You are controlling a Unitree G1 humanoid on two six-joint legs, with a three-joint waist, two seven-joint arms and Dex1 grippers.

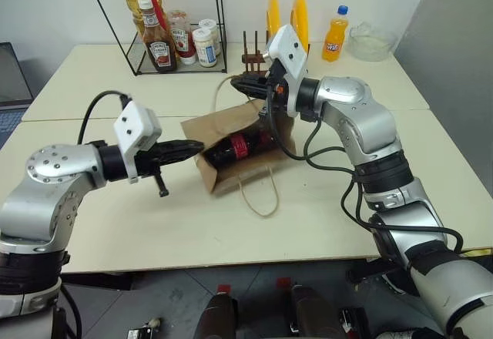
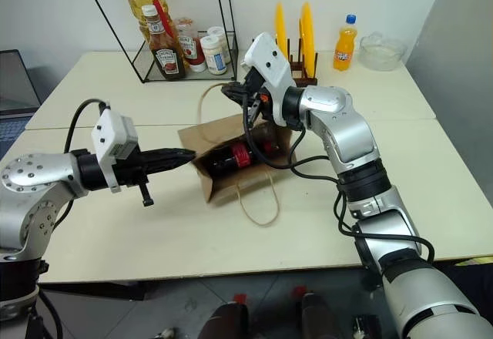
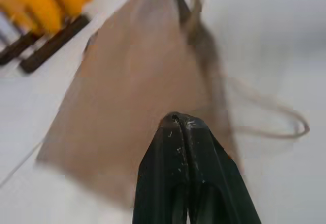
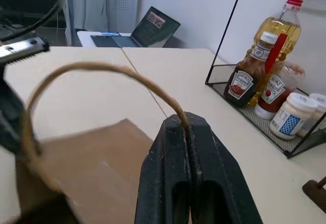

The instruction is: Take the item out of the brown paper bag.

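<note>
The right end effector (image 2: pixel 229 91) is clenched on the brown paper bag's (image 2: pixel 223 181) cord handle (image 4: pixel 102 70), lifting it; below it the cola bottle (image 2: pixel 235 156) lies inside, seemingly untouched. The left end effector (image 2: pixel 185 156), clenched empty, points at the bag's side.

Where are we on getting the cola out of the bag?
Done: the right pincer is shut on the upper cord handle, lifting the brown paper bag open. In hand: the left pincer, shut and holding nothing, sits at the bag's mouth. Left: the cola bottle still lies inside the bag on the table; it must be gripped and pulled out.
</note>
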